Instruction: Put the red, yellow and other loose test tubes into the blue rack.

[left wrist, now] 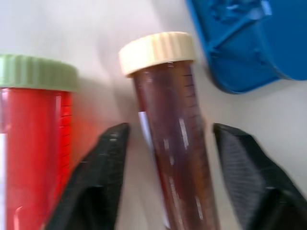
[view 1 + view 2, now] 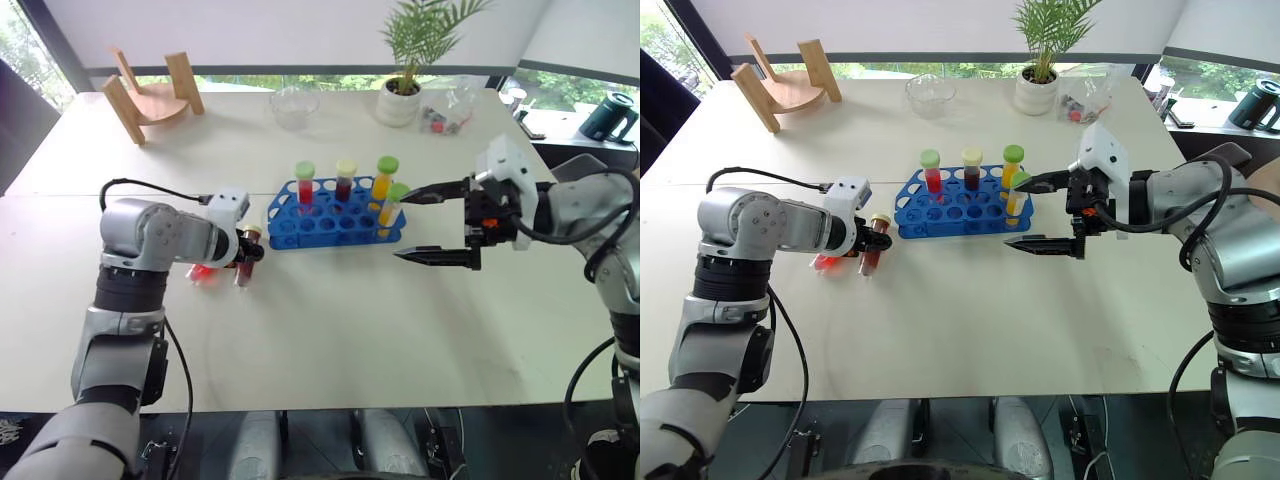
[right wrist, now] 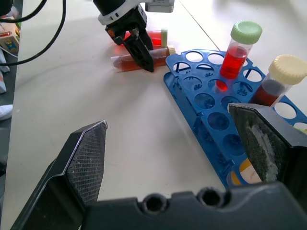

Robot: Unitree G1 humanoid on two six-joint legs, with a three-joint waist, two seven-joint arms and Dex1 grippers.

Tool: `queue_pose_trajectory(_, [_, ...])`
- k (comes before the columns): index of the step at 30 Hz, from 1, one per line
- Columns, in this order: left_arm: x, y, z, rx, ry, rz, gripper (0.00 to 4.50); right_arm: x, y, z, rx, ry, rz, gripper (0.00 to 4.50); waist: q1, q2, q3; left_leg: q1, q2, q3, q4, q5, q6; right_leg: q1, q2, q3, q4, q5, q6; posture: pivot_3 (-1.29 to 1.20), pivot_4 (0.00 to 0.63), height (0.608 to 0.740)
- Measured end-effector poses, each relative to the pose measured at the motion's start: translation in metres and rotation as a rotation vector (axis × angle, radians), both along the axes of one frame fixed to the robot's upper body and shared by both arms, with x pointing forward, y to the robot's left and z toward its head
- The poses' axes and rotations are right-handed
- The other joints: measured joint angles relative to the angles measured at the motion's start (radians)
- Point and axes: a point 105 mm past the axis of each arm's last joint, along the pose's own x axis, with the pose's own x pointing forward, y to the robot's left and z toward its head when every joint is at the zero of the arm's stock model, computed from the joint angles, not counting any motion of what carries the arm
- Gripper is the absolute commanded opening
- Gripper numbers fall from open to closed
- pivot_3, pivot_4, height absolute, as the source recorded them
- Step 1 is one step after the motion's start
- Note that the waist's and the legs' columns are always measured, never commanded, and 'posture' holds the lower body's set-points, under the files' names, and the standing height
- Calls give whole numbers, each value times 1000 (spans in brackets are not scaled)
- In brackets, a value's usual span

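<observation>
- Now the left gripper (image 1: 165,158) is seen lowered over the white table (image 2: 330,330), its two black fingers (image 1: 96,184) set either side of a dark brown tube (image 1: 170,143); a gap shows on both sides, so no grip can be confirmed.
- Beside it, a red tube (image 1: 33,148) with a green ribbed cap is lying flat, cut off at the frame edge.
- Meanwhile the right gripper (image 2: 432,225) is held wide open above the table, nothing between its textured pads (image 3: 88,165).
- The blue rack (image 2: 335,215) is placed mid-table, just beside the lying tubes; four capped tubes are stood upright in its round holes.
- The lower ends of the racked tubes are hidden by the plastic.
</observation>
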Motion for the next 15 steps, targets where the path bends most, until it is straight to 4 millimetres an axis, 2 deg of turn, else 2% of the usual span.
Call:
queue_pose_trajectory(1, [0, 0, 0, -9, -2, 6, 891, 0, -1, 0, 2, 0, -3, 4500, 1, 0, 0, 0, 0, 0, 0, 0, 0, 0, 0, 0, 0, 0, 0, 0, 150, 740])
queue_pose_trajectory(7, [-9, 5, 3, -91, -7, -18, 831, -2, -4, -5, 5, 18, -24, 4500, -7, 0, 0, 0, 0, 0, -1, 0, 0, -1, 0, 0, 0, 0, 0, 0, 150, 740])
queue_pose_trajectory(12, [-26, 15, 47, -206, -126, -130, 831, -2, -15, -9, 40, 31, -102, 4500, -6, 0, 0, 0, 1, 0, -2, 0, -1, -2, 0, 0, 0, 0, 0, 0, 150, 740])
queue_pose_trajectory(15, [-42, 5, 75, -336, -213, -262, 831, -7, -16, -17, 57, 53, -143, 4500, 1, -1, 0, -1, 1, 0, -1, 0, -1, -1, 0, 0, 0, 0, 0, 0, 150, 740])
